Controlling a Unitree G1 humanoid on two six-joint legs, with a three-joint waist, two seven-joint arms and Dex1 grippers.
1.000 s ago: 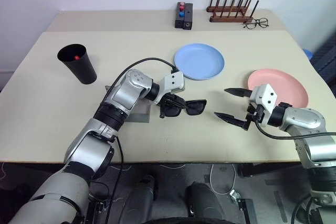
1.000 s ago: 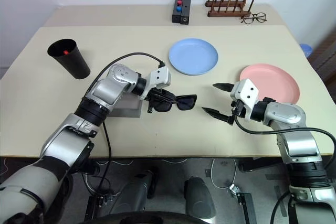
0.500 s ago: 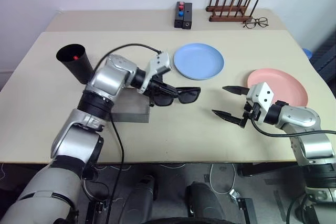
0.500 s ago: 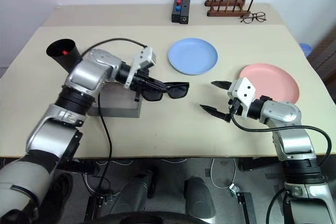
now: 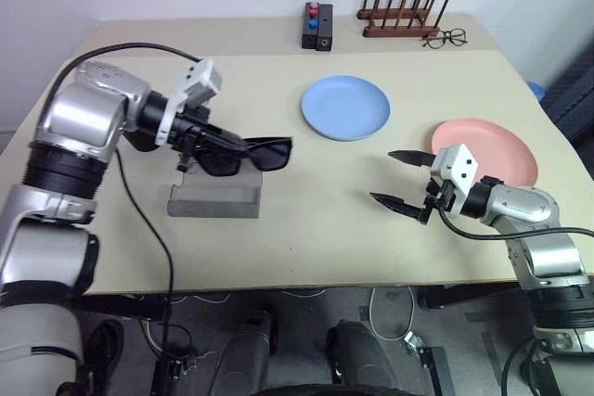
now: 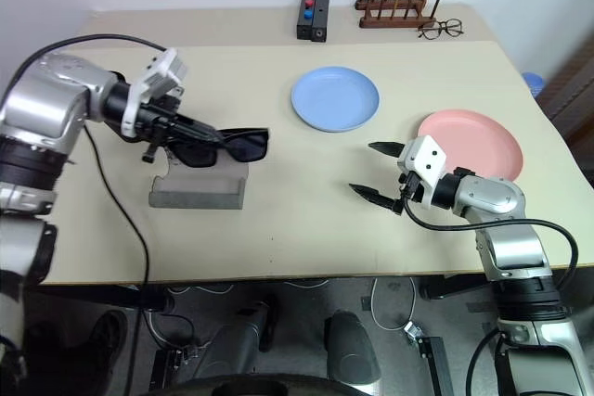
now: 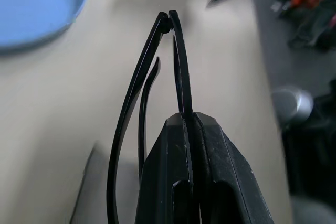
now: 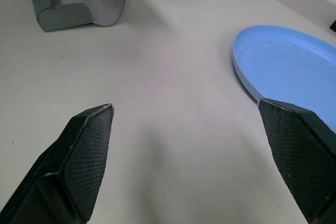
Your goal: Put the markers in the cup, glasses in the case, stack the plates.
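Plates: two, apart, not stacked. Light blue plate (image 5: 345, 108) toward the table's (image 5: 306, 238) far middle; salmon pink plate (image 5: 492, 147) at its right edge.
Sunglasses: one pair (image 5: 243, 155), lifted clear above the grey case (image 5: 213, 199).
Case: one, toward the left side of the table, nearer its front edge.
Cup: mostly hidden behind the left arm; the marker cannot be made out.
Eyeglasses: one clear-lens pair (image 5: 444, 39) at the far right corner, beside a wooden rack (image 5: 402, 16) (a small black box (image 5: 314, 29) sits left of it).
Left gripper (image 5: 209, 139): pinched tight on the sunglasses' folded temple arms.
Right gripper (image 5: 397, 178): fingers spread wide, holding nothing, hovering beside the pink plate.
Change: a second ago the sunglasses hung low near the table's middle, right of the case; the left arm has since carried them up and leftward over the case. Right gripper unmoved.
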